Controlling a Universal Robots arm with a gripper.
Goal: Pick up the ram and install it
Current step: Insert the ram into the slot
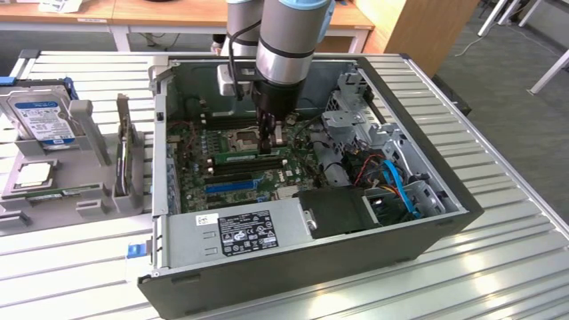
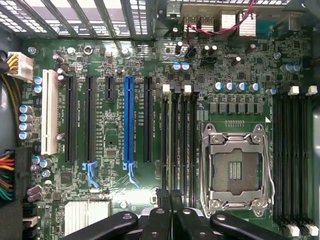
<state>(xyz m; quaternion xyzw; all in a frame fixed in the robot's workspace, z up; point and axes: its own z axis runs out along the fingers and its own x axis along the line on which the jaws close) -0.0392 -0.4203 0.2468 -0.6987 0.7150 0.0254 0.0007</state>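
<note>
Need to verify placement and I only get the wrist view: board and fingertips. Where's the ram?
Observer: The ram lies along the memory slots, right beside the CPU socket, green side showing in the exterior view.
Operator: Gripper relative to it?
Observer: The gripper hangs over the stick's end toward the exterior view's right, jaws closed; whether it touches, I can't tell.
Operator: Anything outside the case?
Observer: On the exterior view's left, a grey holder carries a hard drive and an upright dark card.
</note>
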